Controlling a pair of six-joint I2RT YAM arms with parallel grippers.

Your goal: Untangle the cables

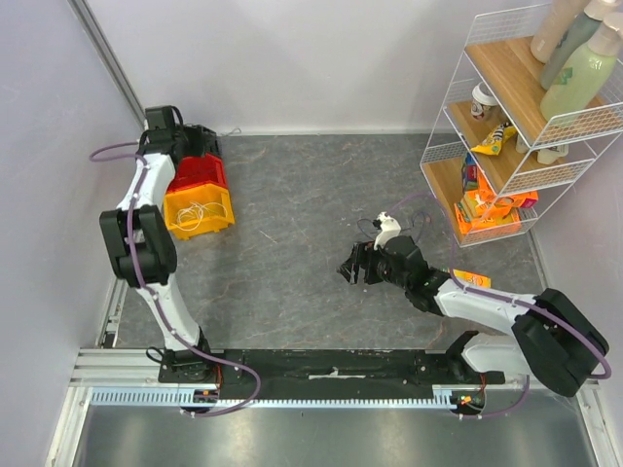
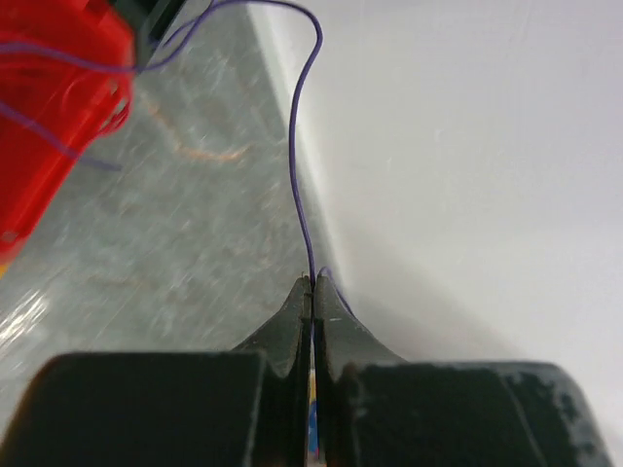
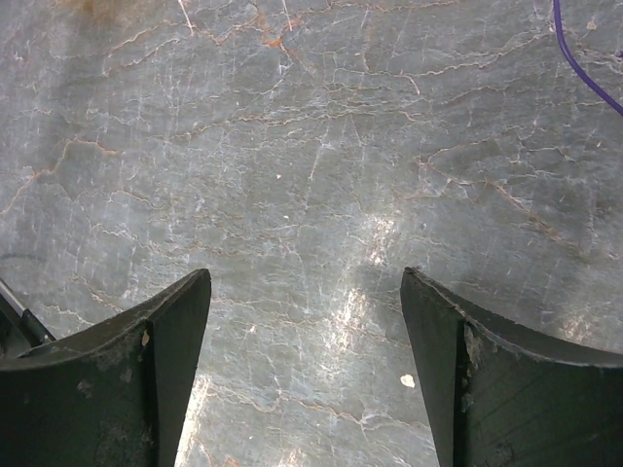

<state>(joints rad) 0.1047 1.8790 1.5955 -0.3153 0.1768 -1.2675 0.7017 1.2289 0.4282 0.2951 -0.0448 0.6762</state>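
My left gripper (image 2: 313,280) is shut on a thin dark purple cable (image 2: 297,146). The cable runs up from the jaws and curves over towards the red bin (image 2: 44,117). In the top view this gripper (image 1: 209,136) is at the back left by the wall, just behind the red bin (image 1: 200,173). A white cable (image 1: 195,212) lies coiled in the yellow bin (image 1: 226,216). My right gripper (image 1: 352,265) is open and empty over bare table in the middle. In the right wrist view its jaws (image 3: 305,277) stand wide apart with nothing between them.
The red and yellow bins stand one behind the other at the back left by the wall. A white wire shelf (image 1: 506,126) with bottles and packets stands at the back right. A thin purple line (image 3: 579,58) crosses the right wrist view's top right corner; I cannot tell whether it is cable or hose.
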